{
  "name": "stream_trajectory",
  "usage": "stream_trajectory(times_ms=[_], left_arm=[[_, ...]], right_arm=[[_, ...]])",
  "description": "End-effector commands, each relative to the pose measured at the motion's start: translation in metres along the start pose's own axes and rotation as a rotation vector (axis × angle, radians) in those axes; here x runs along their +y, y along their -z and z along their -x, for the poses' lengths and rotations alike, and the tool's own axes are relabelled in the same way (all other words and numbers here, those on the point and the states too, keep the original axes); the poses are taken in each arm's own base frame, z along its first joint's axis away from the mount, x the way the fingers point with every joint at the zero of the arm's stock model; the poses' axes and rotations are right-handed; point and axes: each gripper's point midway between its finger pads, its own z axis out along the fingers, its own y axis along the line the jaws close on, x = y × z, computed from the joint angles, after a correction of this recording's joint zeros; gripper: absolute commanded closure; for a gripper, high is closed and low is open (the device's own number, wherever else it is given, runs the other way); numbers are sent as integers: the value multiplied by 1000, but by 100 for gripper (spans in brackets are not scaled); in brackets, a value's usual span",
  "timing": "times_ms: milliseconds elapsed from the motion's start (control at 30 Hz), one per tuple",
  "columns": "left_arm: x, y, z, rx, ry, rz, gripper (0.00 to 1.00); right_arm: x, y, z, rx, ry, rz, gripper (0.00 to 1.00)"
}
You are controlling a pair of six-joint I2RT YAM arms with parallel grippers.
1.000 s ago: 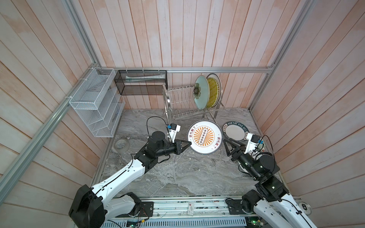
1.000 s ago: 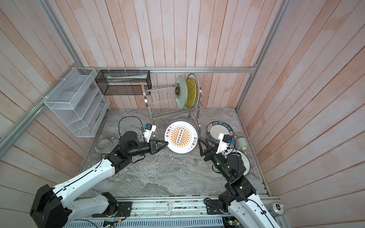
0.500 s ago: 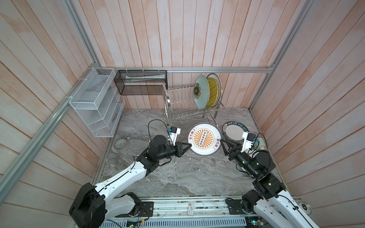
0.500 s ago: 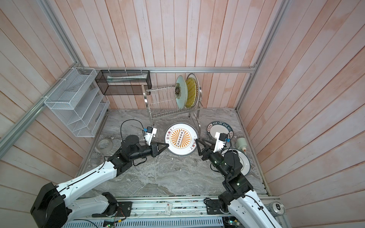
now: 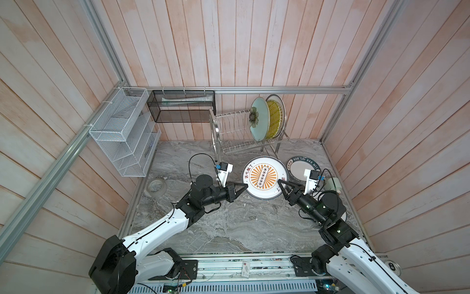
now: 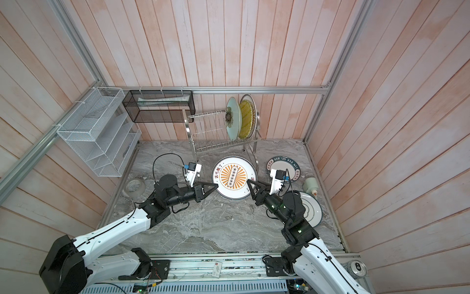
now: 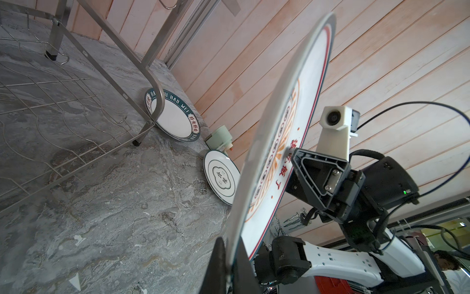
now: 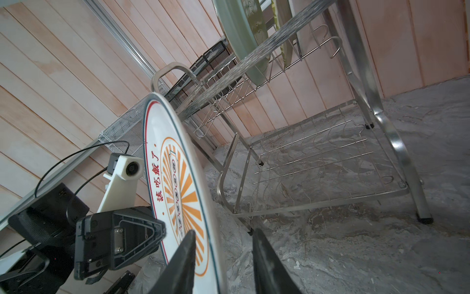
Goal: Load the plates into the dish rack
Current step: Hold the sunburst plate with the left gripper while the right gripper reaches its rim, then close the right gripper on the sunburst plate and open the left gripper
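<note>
Centre of both top views: sunburst plate (image 5: pixel 264 177) (image 6: pixel 233 177), held above the table (image 5: pixel 229 229), tilted with its face toward the camera. Shows a white face, orange rays fanning round a strip of small dark circles, red characters near the rim, and thin red and dark lines along the edge.

Pinched at the left edge by the left gripper (image 5: pixel 244 187) (image 6: pixel 215 186) (image 7: pixel 230 269). At the bottom of the left wrist view, both fingers (image 7: pixel 217 267) tight on the rim, one on each face.

Straddled at the lower right edge by the right gripper (image 5: pixel 281 184) (image 6: pixel 250 184) (image 8: pixel 223 244). At the bottom of the right wrist view, one finger (image 8: pixel 183 259) across the printed face, the other behind the plate with a gap of table between. Jaws apart, not clamped.

Upper centre of both top views, against the back wall: rack (image 5: pixel 236 132) (image 6: pixel 211 129), shiny wire with upright prongs and arched tube sides. Carries, on edge at the right end of its upper tier, the green plate (image 5: pixel 259 119) (image 6: pixel 233 119), pale with a dark flower in the middle, and just behind it the yellow plate (image 5: pixel 275 119) (image 6: pixel 246 118), woven-looking.

Flat on the table, right of the sunburst plate: lettered plate (image 5: pixel 296 168) (image 6: pixel 284 159) (image 7: pixel 173 114), white with a dark-green rim and pale letters, partly hidden by the right wrist camera. Lower right of it, partly under the right arm: cloud plate (image 6: pixel 312 211) (image 7: pixel 221 175), white with a dark cloud outline in the middle.
</note>
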Motion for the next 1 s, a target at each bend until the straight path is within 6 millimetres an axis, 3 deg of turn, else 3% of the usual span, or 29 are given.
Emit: stream_trajectory(times_ms=[0,767,967], left_arm=[[-21,5,9,-38,-42,-84,100],[-21,-1,15,-27,-50,-71,100],[-21,-2,18,-32,-50,-62,100]], right_arm=[[9,-2,1,-3,-7,58,67],[24,-12,-6,70,22,136,99],[24,-10,-6,70,25,129,100]])
